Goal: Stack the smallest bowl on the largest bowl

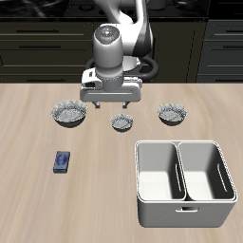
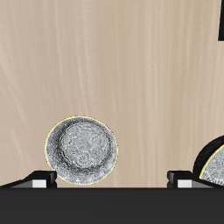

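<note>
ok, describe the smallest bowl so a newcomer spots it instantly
Find the row of three speckled grey-white bowls across the table's middle, behind the white two-compartment bin. The smallest bowl is the middle one, just below the gripper, visibly narrower than the largest bowl and the mid-sized bowl.

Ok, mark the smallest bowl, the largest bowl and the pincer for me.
smallest bowl (image 1: pixel 121 121), exterior view, on its inside.
largest bowl (image 1: pixel 69 114), exterior view, on its inside.
pincer (image 1: pixel 114 101), exterior view, midway between the fingertips, above the table just behind the smallest bowl.
</note>
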Robot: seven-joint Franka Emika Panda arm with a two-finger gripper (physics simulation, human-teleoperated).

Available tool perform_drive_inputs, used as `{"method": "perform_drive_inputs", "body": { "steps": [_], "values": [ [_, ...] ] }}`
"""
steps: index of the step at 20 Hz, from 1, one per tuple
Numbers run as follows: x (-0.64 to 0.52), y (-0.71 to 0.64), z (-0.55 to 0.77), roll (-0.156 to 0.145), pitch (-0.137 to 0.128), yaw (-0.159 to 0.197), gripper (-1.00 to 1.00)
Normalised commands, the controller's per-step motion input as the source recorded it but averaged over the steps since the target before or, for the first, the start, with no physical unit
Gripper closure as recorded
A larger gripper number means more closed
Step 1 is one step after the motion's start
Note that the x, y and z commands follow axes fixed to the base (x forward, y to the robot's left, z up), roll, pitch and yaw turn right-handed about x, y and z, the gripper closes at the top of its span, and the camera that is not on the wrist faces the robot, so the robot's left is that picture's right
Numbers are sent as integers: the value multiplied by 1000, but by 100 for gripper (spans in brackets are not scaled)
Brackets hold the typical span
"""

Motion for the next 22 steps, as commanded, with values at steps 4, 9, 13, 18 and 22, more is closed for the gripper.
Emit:
{"method": "perform_drive_inputs", "body": {
  "steps": [4, 9, 13, 18, 22],
  "values": [
    [20, -32, -266, -16, 16, 13, -100],
    [-10, -23, -135, -3, 11, -2, -100],
    [-53, -59, -231, -10, 31, -5, -100],
    [-51, 11, -125, 2, 19, 5, -100],
    [-26, 6, -193, -2, 26, 3, -100]
  ]
}}
